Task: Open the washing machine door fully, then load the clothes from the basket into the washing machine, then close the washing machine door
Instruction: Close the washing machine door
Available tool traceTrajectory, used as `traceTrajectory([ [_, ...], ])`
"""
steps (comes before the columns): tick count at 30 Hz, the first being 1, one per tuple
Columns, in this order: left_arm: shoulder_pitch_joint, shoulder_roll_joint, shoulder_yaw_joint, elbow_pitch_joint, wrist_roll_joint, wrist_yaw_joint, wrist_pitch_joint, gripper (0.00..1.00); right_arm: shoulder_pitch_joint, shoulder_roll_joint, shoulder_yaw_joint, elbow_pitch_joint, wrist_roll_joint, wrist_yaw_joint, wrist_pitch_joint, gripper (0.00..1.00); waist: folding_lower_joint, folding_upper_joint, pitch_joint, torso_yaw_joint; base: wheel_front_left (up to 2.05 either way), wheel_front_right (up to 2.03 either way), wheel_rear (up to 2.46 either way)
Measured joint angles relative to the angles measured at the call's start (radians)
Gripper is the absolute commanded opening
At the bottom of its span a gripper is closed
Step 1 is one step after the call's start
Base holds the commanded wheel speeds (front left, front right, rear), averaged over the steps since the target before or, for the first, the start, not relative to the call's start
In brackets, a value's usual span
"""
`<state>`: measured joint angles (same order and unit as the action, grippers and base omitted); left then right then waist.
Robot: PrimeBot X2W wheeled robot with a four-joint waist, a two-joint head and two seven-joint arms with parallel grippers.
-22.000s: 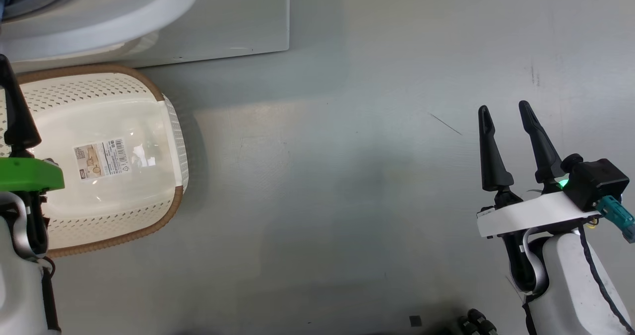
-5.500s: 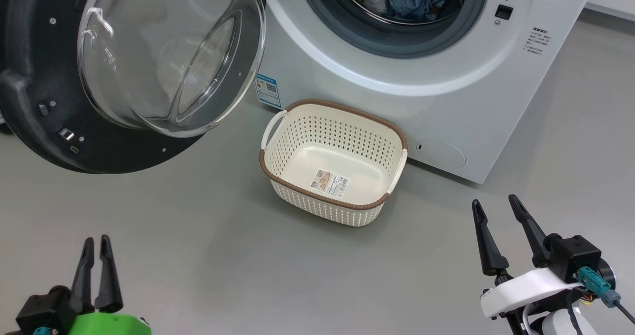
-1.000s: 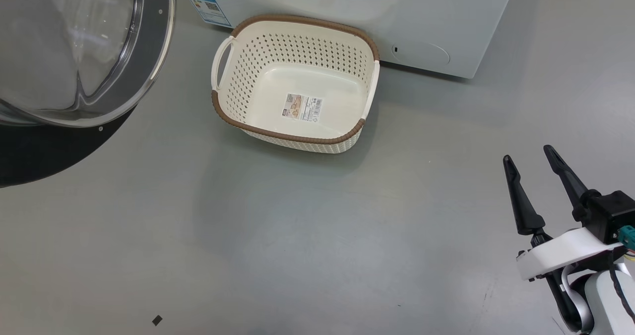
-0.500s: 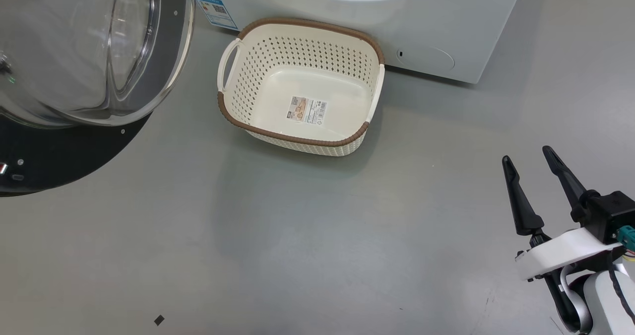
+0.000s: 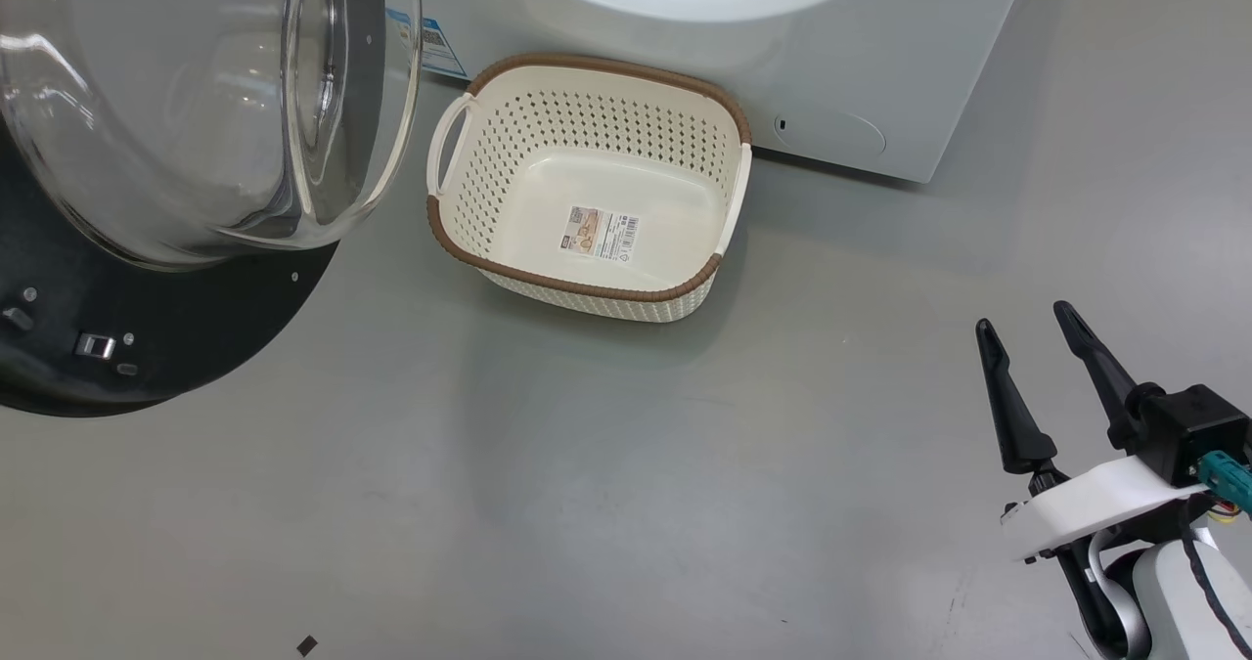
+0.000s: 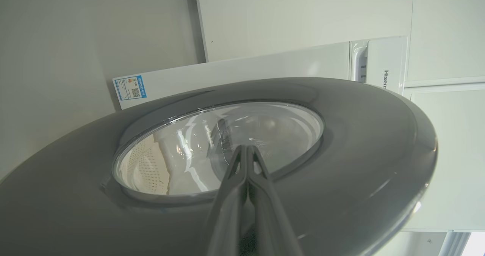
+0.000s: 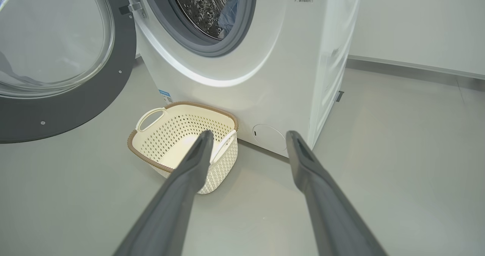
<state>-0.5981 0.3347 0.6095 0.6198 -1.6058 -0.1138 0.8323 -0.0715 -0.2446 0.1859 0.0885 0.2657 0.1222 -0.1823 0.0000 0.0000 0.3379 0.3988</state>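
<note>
Head cam: high, steep down on floor [image 5: 626, 484], basket [image 5: 587, 117] top-centre. Left wrist: tight on washing machine door [image 6: 360, 142] outer face, basket seen through its glass. Right wrist: low, set back, facing washing machine [image 7: 288, 77] front. All three share basket and washing machine door.

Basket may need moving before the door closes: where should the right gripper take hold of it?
On the basket, probably the white side handle nearest the open right gripper, coming down from above: a thin bar its jaws can straddle. The far wall sits close to the washing machine.
</note>
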Motion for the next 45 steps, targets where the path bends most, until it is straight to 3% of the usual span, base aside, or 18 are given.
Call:
traceTrajectory([
  [22, 0.089, -0.032, -0.119, -0.155, -0.084, 0.009, 0.334, 0.00, 0.002, 0.032, 0.018, 0.028, 0.007, 0.000, -0.019, 1.00, 0.0000, 0.0000, -0.038, -0.028, 0.00, 0.00, 0.00],
  [31, 0.136, -0.056, -0.122, -0.222, -0.120, 0.009, 0.378, 0.00, 0.001, 0.058, 0.026, 0.043, 0.017, 0.000, -0.031, 1.00, 0.0000, 0.0000, -0.056, -0.071, 0.00, 0.00, 0.00],
  [45, 0.179, -0.152, -0.145, -0.312, -0.134, 0.008, 0.393, 0.00, 0.000, 0.088, 0.028, 0.075, 0.028, 0.000, -0.046, 1.00, 0.0000, 0.0000, -0.076, -0.179, 0.00, 0.00, 0.00],
])
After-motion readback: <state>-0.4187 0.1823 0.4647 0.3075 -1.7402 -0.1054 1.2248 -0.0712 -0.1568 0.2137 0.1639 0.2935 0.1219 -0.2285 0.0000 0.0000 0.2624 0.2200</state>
